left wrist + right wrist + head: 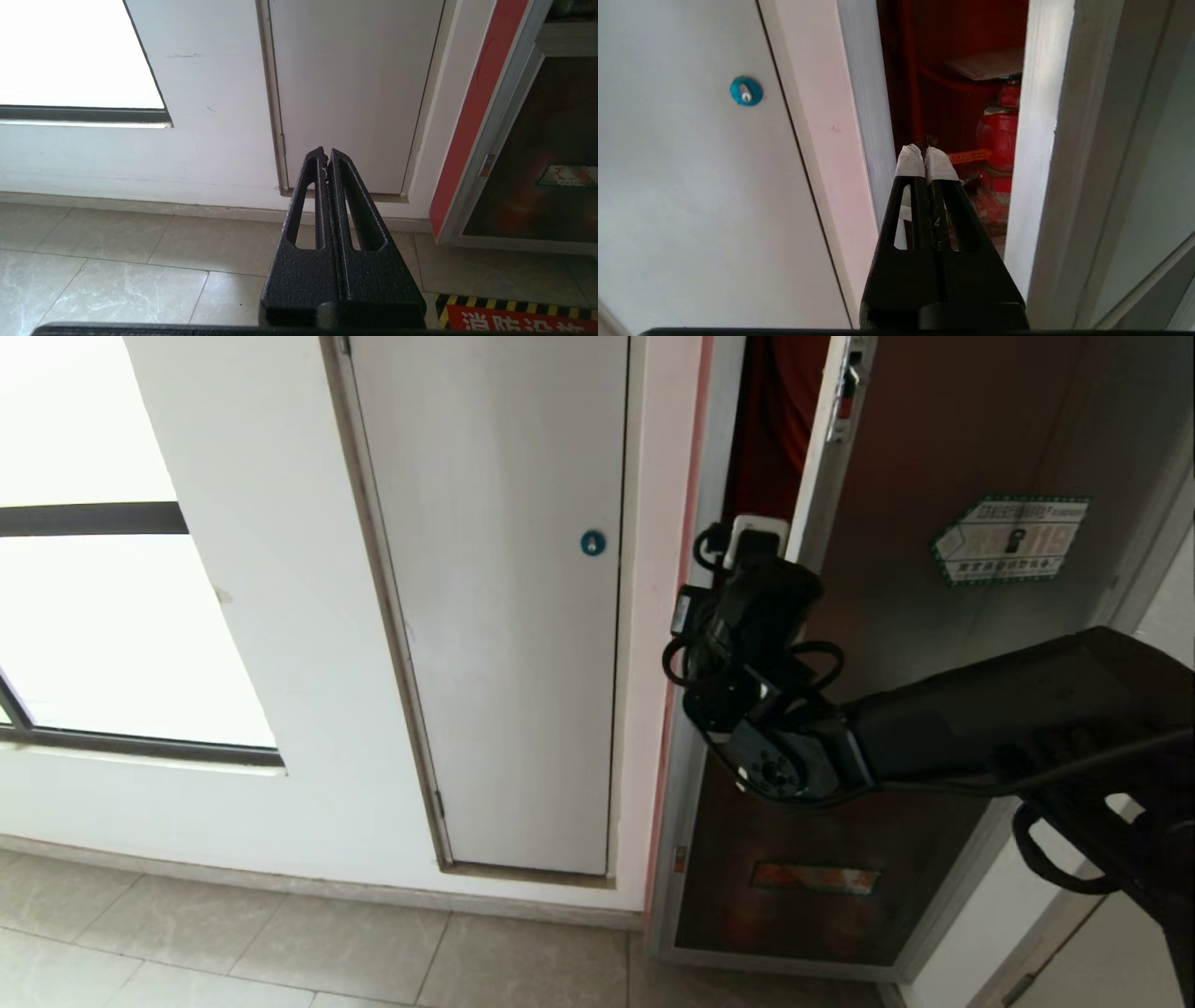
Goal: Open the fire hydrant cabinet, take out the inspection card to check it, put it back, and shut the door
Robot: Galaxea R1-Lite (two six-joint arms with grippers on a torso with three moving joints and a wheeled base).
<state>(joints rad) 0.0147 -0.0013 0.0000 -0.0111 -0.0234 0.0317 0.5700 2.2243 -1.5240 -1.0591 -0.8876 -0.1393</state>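
The fire hydrant cabinet (717,448) stands at the right, silver-framed and red inside. Its door (943,644), dark tinted glass with a green-edged white sticker (1010,539) and a small red latch (845,399), stands ajar by a narrow gap. My right arm (980,719) reaches across the door to that gap. The right gripper (924,156) is shut, empty, its white-taped tips at the gap between the cabinet frame (866,116) and the door edge (1041,140). Inside I see the red hydrant valve (998,135) and a pale flat sheet (987,65) above it; whether that is the inspection card I cannot tell. The left gripper (326,156) is shut, empty, low, aimed at the wall base.
A plain white door (504,616) with a round blue lock (592,542) is left of the cabinet, and a bright window (93,616) is further left. Below the main door is a smaller dark panel with an orange label (814,877). The tiled floor (117,261) carries a striped red marking (514,317).
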